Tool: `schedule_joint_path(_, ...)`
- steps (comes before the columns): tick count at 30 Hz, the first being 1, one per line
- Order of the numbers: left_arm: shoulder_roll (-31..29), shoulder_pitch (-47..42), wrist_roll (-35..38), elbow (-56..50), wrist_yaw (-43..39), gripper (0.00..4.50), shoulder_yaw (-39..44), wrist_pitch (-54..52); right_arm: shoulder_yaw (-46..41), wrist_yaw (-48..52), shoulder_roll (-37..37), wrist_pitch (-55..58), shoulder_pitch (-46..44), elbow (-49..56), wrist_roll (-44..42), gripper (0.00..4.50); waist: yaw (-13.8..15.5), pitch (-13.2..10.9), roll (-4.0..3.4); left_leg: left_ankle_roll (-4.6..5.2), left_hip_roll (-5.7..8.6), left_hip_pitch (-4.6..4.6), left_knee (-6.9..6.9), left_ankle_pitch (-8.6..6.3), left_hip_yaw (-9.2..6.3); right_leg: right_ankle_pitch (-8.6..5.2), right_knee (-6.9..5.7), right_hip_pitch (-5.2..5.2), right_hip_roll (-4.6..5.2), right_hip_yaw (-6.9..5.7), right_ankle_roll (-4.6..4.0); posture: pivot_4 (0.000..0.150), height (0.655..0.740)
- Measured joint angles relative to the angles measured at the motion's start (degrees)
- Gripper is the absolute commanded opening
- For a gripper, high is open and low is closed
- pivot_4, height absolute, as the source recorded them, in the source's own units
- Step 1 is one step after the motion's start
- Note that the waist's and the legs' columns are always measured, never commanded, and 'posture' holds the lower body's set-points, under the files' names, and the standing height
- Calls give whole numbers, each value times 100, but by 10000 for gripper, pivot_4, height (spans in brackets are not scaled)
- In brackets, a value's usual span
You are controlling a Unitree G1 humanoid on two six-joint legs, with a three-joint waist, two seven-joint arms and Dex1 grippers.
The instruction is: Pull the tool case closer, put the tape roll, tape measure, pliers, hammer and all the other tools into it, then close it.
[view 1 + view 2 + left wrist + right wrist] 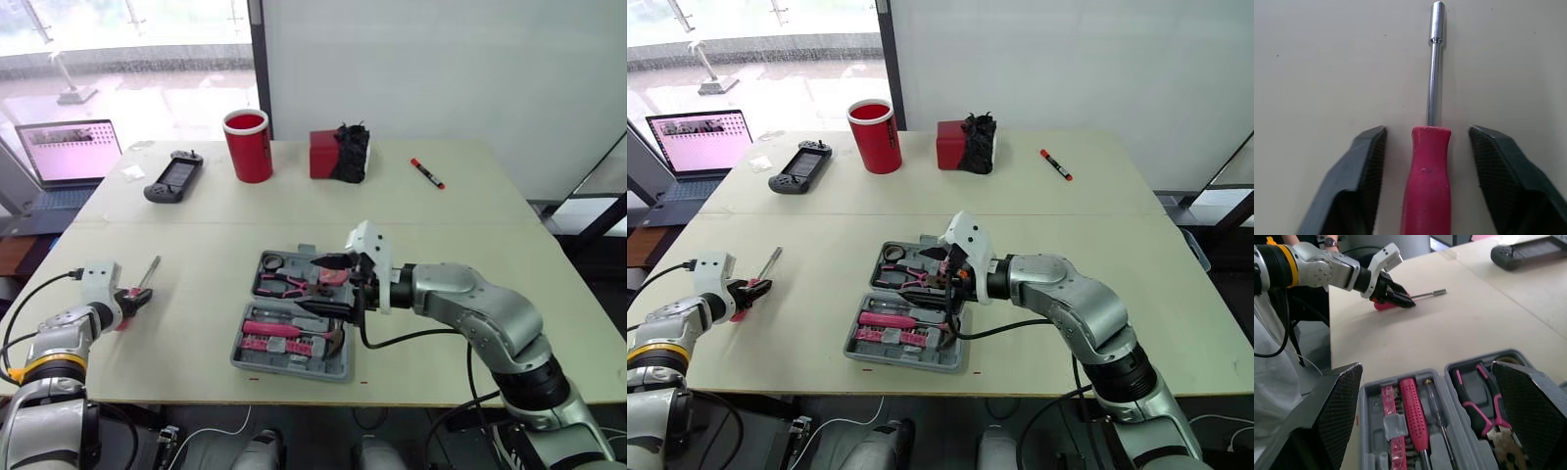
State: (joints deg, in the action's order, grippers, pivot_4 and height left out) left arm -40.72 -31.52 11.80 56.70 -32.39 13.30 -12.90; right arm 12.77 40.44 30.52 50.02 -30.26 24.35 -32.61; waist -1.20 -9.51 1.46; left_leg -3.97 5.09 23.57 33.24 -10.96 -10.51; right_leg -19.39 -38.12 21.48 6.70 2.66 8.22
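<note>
One screwdriver point(1425, 188) lies on the table point(196, 225), well left of the open case point(290, 368). Left gripper point(1426, 129) jaws apart, straddling its red handle. Likely light, stiff, slick; grip mid-handle. Right gripper point(331, 286) jaws apart over the case.

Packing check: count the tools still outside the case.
1. The red-handled nut driver lies on the table left of the case, between the fingers of the open left gripper. The right arm may hide another.
</note>
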Motion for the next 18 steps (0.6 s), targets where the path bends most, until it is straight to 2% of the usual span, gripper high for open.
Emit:
schedule_joint_path(2, -37, 70, 12, -107, -12, 5693, 22, -79, 33, -18, 28, 41, 17, -47, 87, 45000, -20, 0, 0, 0, 0, 0, 0, 0, 0, 0, -2, 1, -1, 0, 0, 1500, 7400)
schedule_joint_path(7, -51, 335, 45, -475, -21, 5366, 125, -188, 52, -66, -25, 134, 19, -112, 103, 45000, -106, 0, 0, -1, -1, 0, 0, 1, -3, 0, -3, 0, -1, 0, 0, 1500, 7400)
schedule_joint_path(12, -124, 1101, 250, -2293, -252, 5366, 151, -685, 64, 29, -3, 285, 286, 45, -4, 45000, -129, -1, 3, -1, -13, 2, 0, 1, -13, 0, -3, 1, 0, -1, 0, 1500, 7400)
schedule_joint_path(15, -352, 1152, 389, -3348, -580, 5366, 65, -1221, 58, 242, 189, 160, 308, 193, -14, 45000, -114, -1, 2, -5, -8, 2, 3, 3, -10, 0, 0, -5, 4, -2, 0, 1500, 7400)
schedule_joint_path(18, -676, 1164, 399, -4115, -1209, 5366, -362, -1596, -84, 616, 623, -57, 421, 303, -23, 45000, -106, -2, 1, -1, -4, 2, 2, 1, -4, -1, 5, -8, 7, -2, 1, 1500, 7400)
